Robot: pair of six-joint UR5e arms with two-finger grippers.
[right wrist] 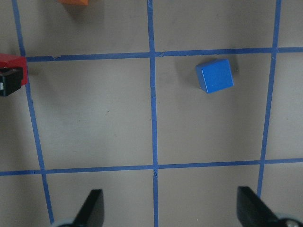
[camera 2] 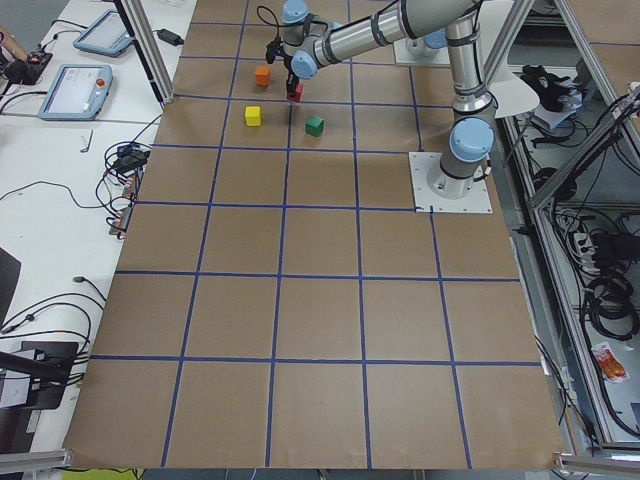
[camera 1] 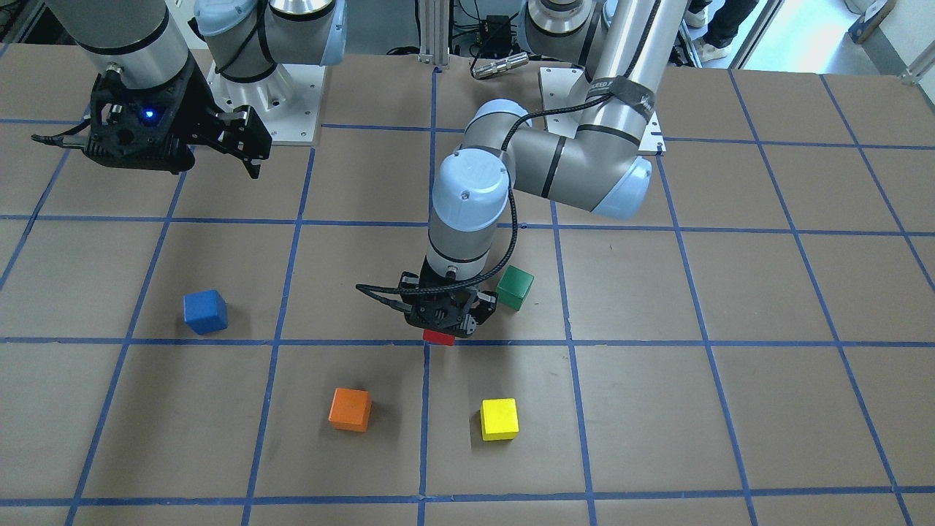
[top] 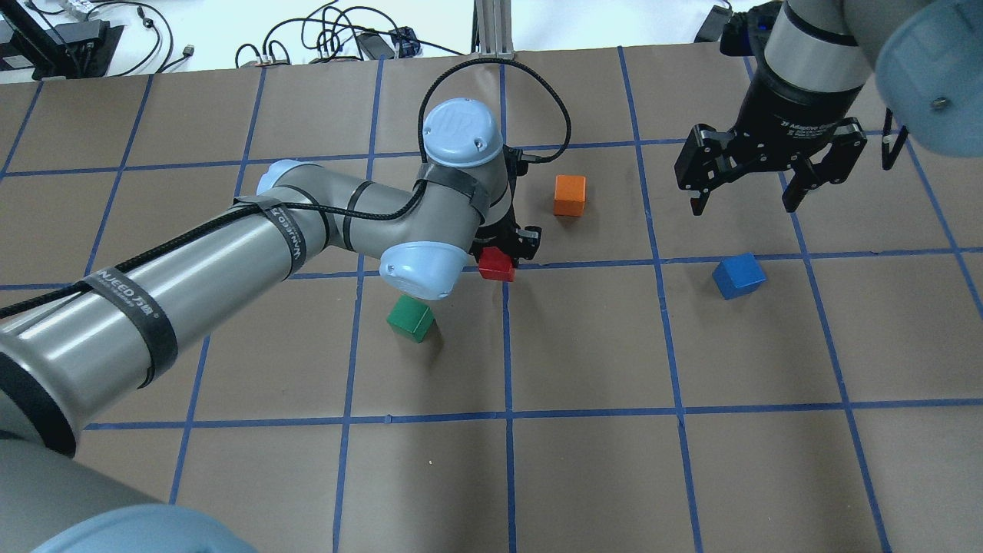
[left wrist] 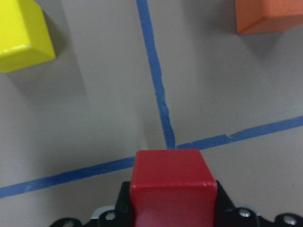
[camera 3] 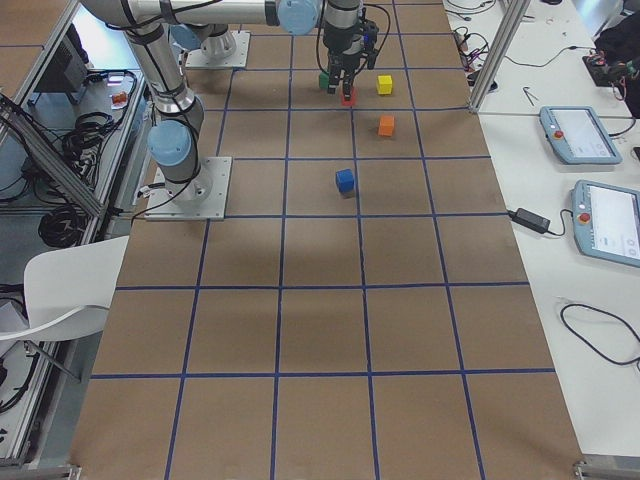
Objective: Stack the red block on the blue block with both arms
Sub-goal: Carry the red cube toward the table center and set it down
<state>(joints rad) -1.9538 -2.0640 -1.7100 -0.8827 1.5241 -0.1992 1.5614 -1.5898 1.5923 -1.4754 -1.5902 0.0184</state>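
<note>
The left pincer (camera 1: pixel 444 326) is clamping the red block (left wrist: pixel 173 189) by two opposite faces, over a crossing of blue tape lines (left wrist: pixel 161 109) near the middle of the table (top: pixel 599 461) (whether it is lifted clear, I cannot tell). The right pincer (top: pixel 745 206) is hanging with jaws wide apart near the blue block (top: pixel 738 276), which is sitting well apart from the red one. The red block is looking light, rigid and matte — unlikely to slip if squeezed squarely on flat faces. The blocks are carrying no writing; a black strap (top: pixel 127 307) on the left arm (top: pixel 230 253) is showing white letters, roughly "NJEED".
</note>
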